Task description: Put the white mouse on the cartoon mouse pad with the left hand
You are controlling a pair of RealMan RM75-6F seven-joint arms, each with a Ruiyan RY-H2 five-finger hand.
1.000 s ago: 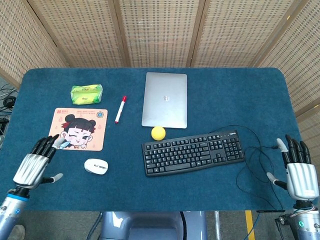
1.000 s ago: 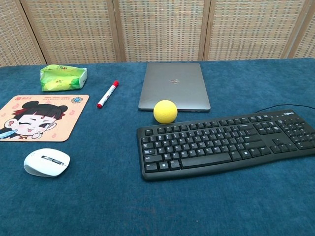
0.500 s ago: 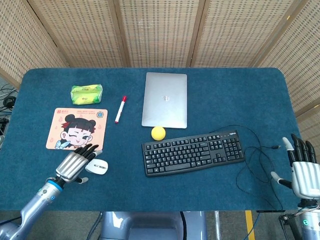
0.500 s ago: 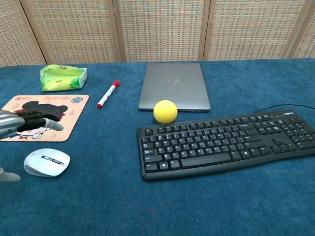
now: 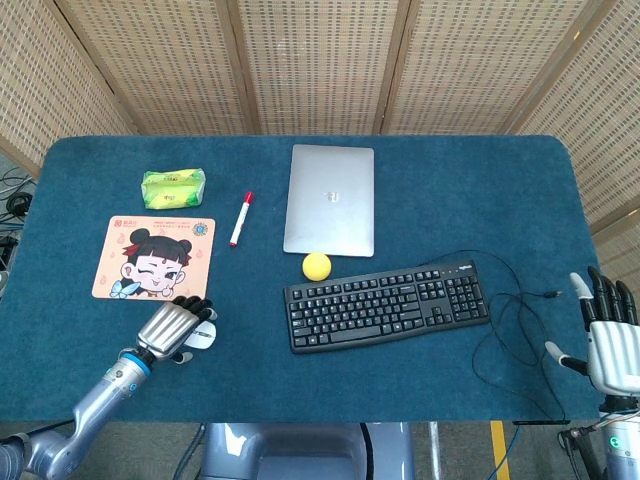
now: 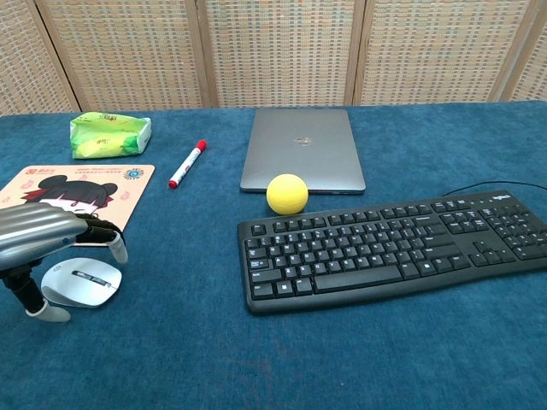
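The silver left hand [image 6: 38, 235] arched ungrasping above the half-hidden small white computer mouse [image 6: 83, 283]; the right hand [image 5: 610, 340], partly cropped, was spread.

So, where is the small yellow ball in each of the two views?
Head view: the small yellow ball lies at the centre, between laptop and keyboard.
Chest view: it lies just above centre, in front of the laptop.
Shared landmark: the closed grey laptop, its near edge beside the ball.
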